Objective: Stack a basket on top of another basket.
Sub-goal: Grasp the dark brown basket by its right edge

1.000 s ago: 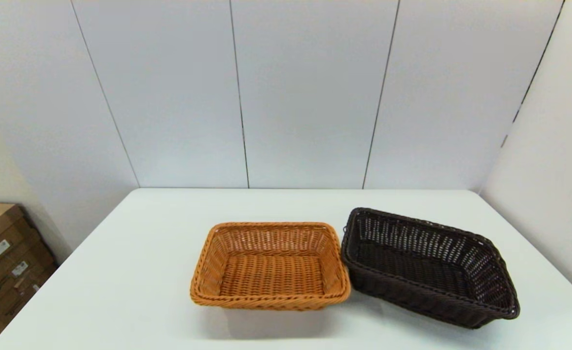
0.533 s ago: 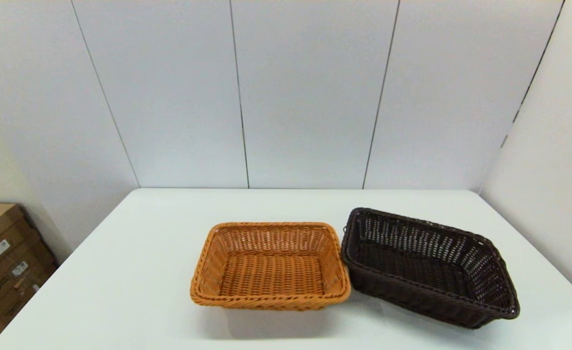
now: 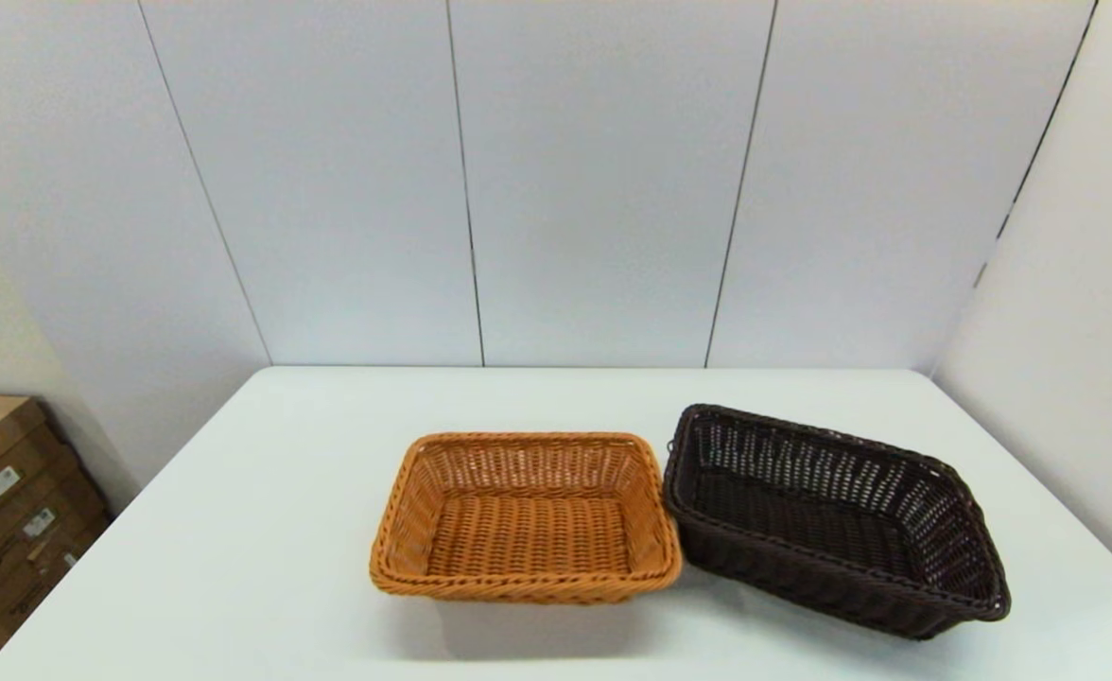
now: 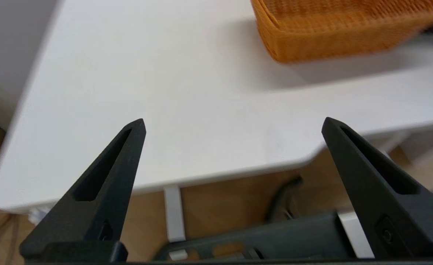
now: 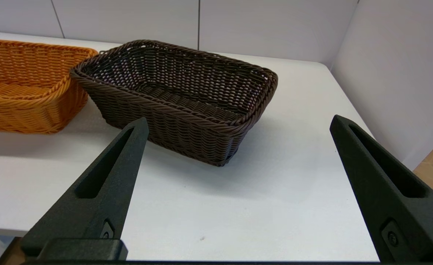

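Observation:
The dark brown basket (image 3: 830,520) sits on the white table at the right, turned at an angle, empty; it shows in the upper middle of the right wrist view (image 5: 176,99). The orange-tan basket (image 3: 526,515) stands to its left near the table's middle, their rims touching or nearly so; it also shows as the orange-tan basket (image 5: 21,84) and, in part, the orange-tan basket (image 4: 334,29). My right gripper (image 5: 238,123) is open, short of the table's near edge, facing the dark basket. My left gripper (image 4: 233,123) is open, above and before the table's near left corner. Neither arm appears in the head view.
The white table (image 3: 263,530) is backed by pale wall panels, with another panel close along its right side. Cardboard boxes (image 3: 8,501) stand on the floor at the left. Table legs and a dark cable (image 4: 282,198) show under the table edge.

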